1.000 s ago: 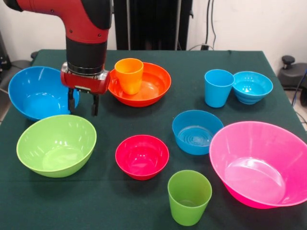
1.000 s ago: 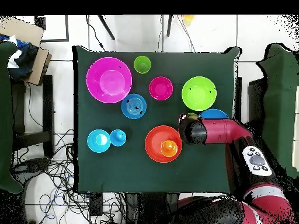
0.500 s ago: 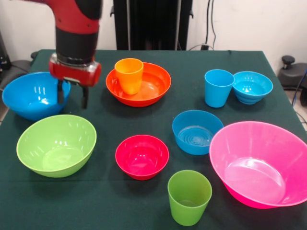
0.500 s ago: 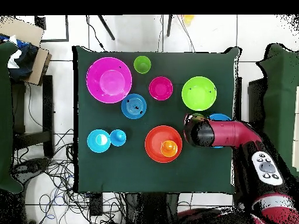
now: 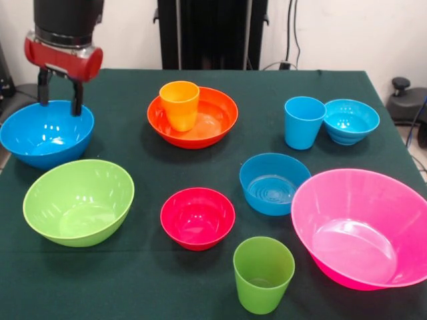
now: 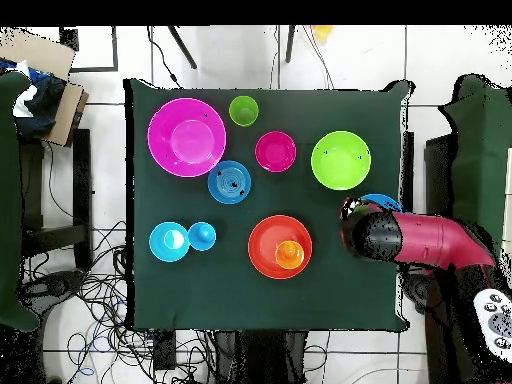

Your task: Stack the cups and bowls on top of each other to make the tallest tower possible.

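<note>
My gripper is open and empty at the far rim of the large blue bowl, at the table's left. One fingertip overlaps the bowl's inside; I cannot tell if it touches. The orange cup stands in the wide orange bowl. The lime green bowl, small red bowl, green cup, medium blue bowl, pink bowl, light blue cup and turquoise bowl each stand alone. In the overhead view the arm hides the gripper and most of the large blue bowl.
The large blue bowl reaches the table's left edge in the front view. The pink bowl is near the right edge. A cardboard box and cables lie off the table in the overhead view.
My gripper moved from beside the orange bowl away to the large blue bowl's far rim and rose. The large blue bowl shifted slightly toward the table's edge. The fingers stayed open.
</note>
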`<state>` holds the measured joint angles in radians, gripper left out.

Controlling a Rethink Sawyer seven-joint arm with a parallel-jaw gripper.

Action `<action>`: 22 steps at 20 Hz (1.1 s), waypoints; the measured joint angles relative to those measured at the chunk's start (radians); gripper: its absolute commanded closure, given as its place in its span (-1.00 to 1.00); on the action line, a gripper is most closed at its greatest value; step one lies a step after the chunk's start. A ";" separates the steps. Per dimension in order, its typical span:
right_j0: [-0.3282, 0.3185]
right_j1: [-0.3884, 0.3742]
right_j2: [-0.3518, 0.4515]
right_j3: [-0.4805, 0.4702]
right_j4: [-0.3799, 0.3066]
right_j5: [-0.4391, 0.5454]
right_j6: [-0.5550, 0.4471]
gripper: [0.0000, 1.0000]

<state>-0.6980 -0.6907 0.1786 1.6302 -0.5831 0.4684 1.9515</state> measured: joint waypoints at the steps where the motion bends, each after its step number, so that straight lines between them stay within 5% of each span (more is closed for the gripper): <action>1: -0.001 -0.004 0.000 0.000 0.000 0.004 0.000 -1.00; 22: 0.016 -0.049 0.000 0.015 0.000 0.023 0.000 -1.00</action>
<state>-0.6818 -0.7400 0.1789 1.6452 -0.5829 0.4917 1.9515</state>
